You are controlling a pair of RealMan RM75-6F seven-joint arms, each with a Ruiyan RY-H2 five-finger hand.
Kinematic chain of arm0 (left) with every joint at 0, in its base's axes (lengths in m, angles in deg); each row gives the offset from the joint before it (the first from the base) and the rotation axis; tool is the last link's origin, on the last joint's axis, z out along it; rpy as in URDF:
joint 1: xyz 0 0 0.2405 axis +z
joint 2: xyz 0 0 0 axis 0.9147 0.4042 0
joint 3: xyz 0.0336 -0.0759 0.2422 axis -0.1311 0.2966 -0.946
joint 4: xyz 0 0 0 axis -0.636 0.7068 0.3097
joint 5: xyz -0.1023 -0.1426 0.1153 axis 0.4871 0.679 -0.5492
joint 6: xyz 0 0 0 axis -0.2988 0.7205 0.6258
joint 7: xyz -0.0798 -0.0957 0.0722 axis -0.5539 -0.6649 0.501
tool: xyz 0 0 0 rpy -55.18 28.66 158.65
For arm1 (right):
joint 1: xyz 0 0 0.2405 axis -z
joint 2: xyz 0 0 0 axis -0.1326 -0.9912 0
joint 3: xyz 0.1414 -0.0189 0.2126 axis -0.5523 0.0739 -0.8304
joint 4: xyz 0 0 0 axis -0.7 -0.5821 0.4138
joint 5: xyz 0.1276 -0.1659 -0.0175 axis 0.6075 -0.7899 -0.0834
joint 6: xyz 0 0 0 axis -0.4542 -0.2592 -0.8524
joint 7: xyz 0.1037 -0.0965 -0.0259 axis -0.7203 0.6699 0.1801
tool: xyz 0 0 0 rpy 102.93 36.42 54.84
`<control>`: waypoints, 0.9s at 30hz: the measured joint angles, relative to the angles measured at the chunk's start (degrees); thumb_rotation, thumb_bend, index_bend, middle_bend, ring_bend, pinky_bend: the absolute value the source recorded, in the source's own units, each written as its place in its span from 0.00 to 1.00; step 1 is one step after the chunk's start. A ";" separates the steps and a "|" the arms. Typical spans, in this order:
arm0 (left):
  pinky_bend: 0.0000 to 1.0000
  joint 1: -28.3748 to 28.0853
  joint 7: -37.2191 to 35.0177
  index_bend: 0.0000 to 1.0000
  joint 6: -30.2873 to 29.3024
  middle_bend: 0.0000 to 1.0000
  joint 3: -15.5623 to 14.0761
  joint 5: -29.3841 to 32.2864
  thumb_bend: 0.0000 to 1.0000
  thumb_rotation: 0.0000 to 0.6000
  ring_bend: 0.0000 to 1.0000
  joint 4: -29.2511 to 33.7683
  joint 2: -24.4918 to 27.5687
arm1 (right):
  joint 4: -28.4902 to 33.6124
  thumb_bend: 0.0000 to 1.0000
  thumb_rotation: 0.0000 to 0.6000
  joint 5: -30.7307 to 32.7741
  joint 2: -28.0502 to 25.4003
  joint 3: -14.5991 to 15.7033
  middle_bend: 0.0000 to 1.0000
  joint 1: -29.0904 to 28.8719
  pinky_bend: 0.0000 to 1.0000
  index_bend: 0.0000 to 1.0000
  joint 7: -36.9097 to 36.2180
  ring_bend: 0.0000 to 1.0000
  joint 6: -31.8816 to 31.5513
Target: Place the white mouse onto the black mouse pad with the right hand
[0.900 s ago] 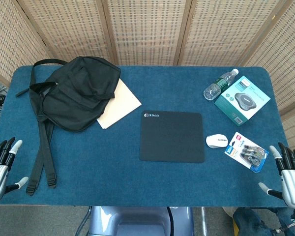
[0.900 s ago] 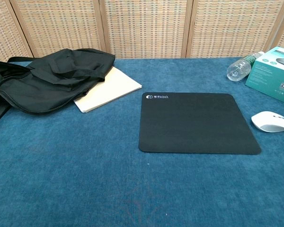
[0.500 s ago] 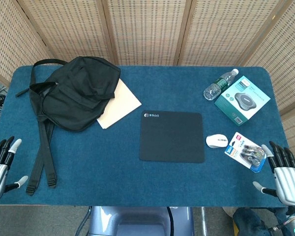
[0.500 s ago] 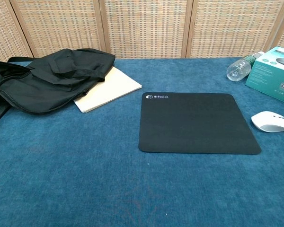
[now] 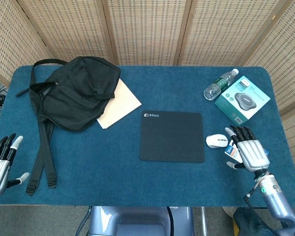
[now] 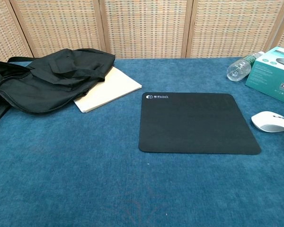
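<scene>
Right hand [image 5: 248, 151] open, empty, beside white mouse [image 5: 217, 141] near table's right edge; risk: nudging mouse away from black mouse pad [image 5: 172, 136].

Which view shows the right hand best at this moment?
The head view. There the right hand shows whole, fingers apart and holding nothing, just right of the white mouse, over the blister pack. The chest view shows the mouse and the black mouse pad, but no hand.

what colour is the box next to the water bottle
Teal green box with a mostly white top, clearest in the head view.
</scene>
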 measured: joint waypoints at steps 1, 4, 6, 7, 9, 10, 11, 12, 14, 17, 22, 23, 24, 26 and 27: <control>0.00 -0.04 0.19 0.00 0.04 0.00 0.01 0.02 0.00 1.00 0.00 0.00 -0.06 | -1.41 0.10 1.00 0.55 0.83 -0.08 0.08 -0.79 0.03 0.08 -0.02 0.00 1.17; 0.00 -0.14 1.11 0.00 0.13 0.00 0.03 0.04 0.00 1.00 0.00 -0.07 -0.37 | -6.25 0.10 1.00 1.94 3.67 -0.18 0.09 -3.10 0.05 0.10 -0.10 0.00 4.30; 0.00 -0.26 1.67 0.00 0.29 0.00 0.11 0.28 0.00 1.00 0.00 -0.06 -0.62 | -9.92 0.10 1.00 2.64 5.72 -0.19 0.10 -4.58 0.05 0.11 -0.19 0.00 6.14; 0.00 -0.30 1.81 0.00 0.36 0.00 0.17 0.45 0.00 1.00 0.00 -0.05 -0.69 | -11.48 0.10 1.00 2.89 6.59 -0.17 0.10 -5.21 0.06 0.11 -0.21 0.00 6.88; 0.00 -0.41 2.03 0.00 0.57 0.00 0.32 0.84 0.00 1.00 0.00 -0.02 -0.79 | -14.80 0.10 1.00 3.39 8.49 -0.11 0.11 -6.65 0.07 0.12 -0.24 0.00 8.46; 0.00 -0.46 2.14 0.00 0.67 0.00 0.37 1.02 0.00 1.00 0.00 -0.02 -0.84 | -16.02 0.10 1.00 3.57 9.22 -0.07 0.11 -7.24 0.08 0.13 -0.25 0.00 9.12; 0.00 -0.51 2.31 0.00 0.78 0.00 0.43 1.20 0.00 1.00 0.00 -0.02 -0.88 | -17.11 0.10 1.00 3.75 9.91 -0.02 0.12 -7.82 0.08 0.13 -0.27 0.00 9.80; 0.00 -0.57 2.58 0.00 0.91 0.00 0.50 1.44 0.00 1.00 0.00 -0.04 -0.93 | -18.34 0.10 1.00 3.95 10.68 0.08 0.12 -8.52 0.09 0.14 -0.29 0.00 10.65; 0.00 -0.66 2.87 0.00 1.13 0.00 0.66 1.96 0.00 1.00 0.00 0.00 -0.99 | -20.03 0.11 1.00 3.96 11.72 0.33 0.14 -9.29 0.10 0.15 -0.08 0.00 11.30; 0.00 -0.82 2.90 0.00 1.45 0.00 0.91 2.64 0.01 1.00 0.00 0.17 -0.93 | -23.15 0.13 1.00 3.72 13.79 0.76 0.15 -10.37 0.12 0.16 0.47 0.00 11.72; 0.00 -0.92 2.91 0.00 1.68 0.00 0.96 3.09 0.01 1.00 0.00 0.11 -0.90 | -27.56 0.21 1.00 3.44 16.95 1.39 0.20 -12.14 0.17 0.21 1.68 0.05 12.38; 0.00 -0.94 2.86 0.00 1.74 0.00 0.96 3.19 0.01 1.00 0.00 0.10 -0.89 | -28.09 0.23 1.00 3.57 17.40 1.45 0.21 -12.37 0.18 0.22 2.06 0.07 12.52; 0.00 -0.98 2.76 0.00 1.80 0.00 0.99 3.28 0.01 1.00 0.00 0.10 -0.86 | -28.71 0.24 1.00 3.85 17.90 1.52 0.22 -12.64 0.19 0.23 2.56 0.08 12.84; 0.00 -0.99 2.62 0.00 1.78 0.00 1.00 3.31 0.01 1.00 0.00 0.14 -0.80 | -29.55 0.26 1.00 4.15 18.53 1.64 0.27 -12.91 0.21 0.27 3.31 0.13 13.06; 0.00 -0.98 2.50 0.00 1.73 0.00 1.02 3.33 0.01 1.00 0.00 0.15 -0.76 | -30.12 0.27 1.00 4.19 18.94 1.75 0.29 -13.03 0.23 0.29 3.84 0.15 12.97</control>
